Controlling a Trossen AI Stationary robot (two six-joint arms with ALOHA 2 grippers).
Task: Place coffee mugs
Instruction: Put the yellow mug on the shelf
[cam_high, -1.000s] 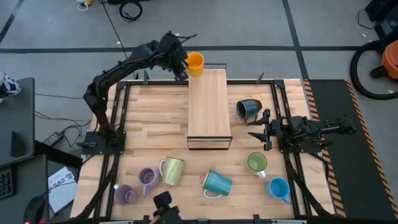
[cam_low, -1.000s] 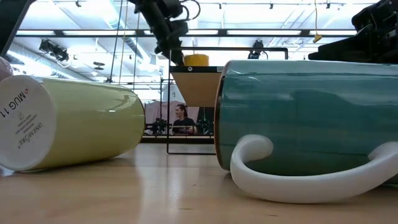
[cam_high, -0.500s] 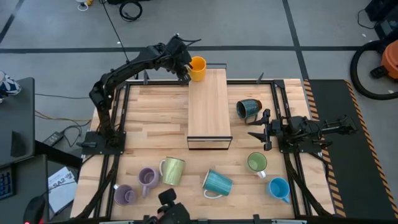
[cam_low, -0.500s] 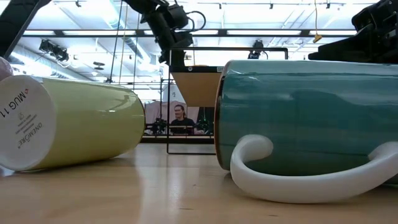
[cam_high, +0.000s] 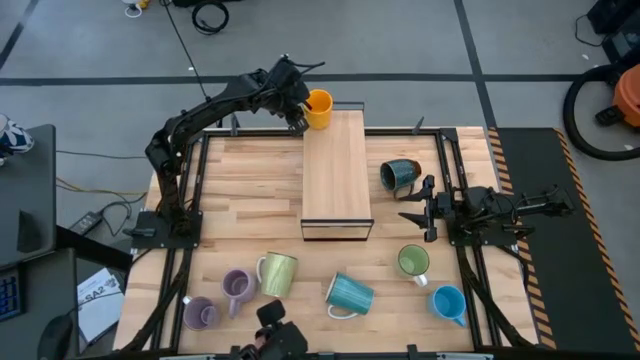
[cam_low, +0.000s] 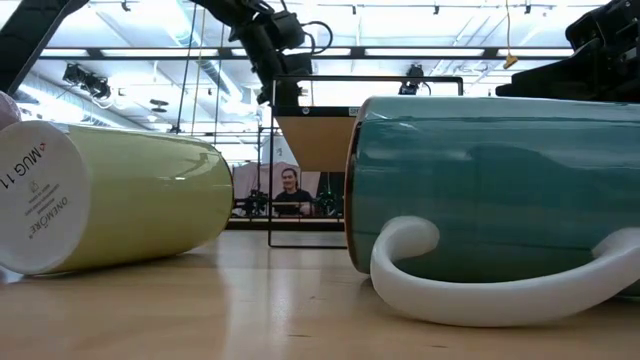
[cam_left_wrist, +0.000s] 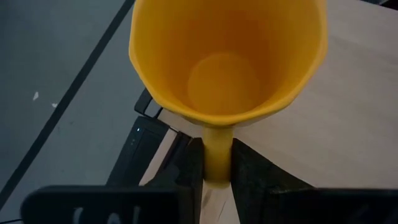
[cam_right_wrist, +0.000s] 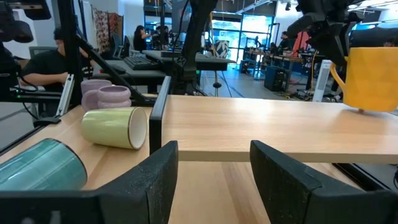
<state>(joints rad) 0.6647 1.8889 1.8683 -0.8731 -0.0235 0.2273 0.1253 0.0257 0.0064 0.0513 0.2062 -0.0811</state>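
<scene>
High view: a raised wooden shelf (cam_high: 337, 165) is seen at the middle of the surface (cam_high: 240, 210). The left gripper (cam_high: 297, 110) is held at the shelf's far left corner, its jaws clamped on the handle of the orange mug (cam_high: 317, 108), which sits upright there. The right gripper (cam_high: 424, 208), jaws apart, is parked by the right edge. Seven mugs are left on the surface: the ribbed teal mug (cam_high: 350, 295), pale yellow-green mug (cam_high: 277, 274), dark teal mug (cam_high: 400, 175), green mug (cam_high: 413, 262), bright blue mug (cam_high: 449, 303) and two lilac mugs (cam_high: 237, 286).

The orange mug (cam_low: 306, 92) is held by the left gripper (cam_low: 283, 90) at shelf height.
</scene>
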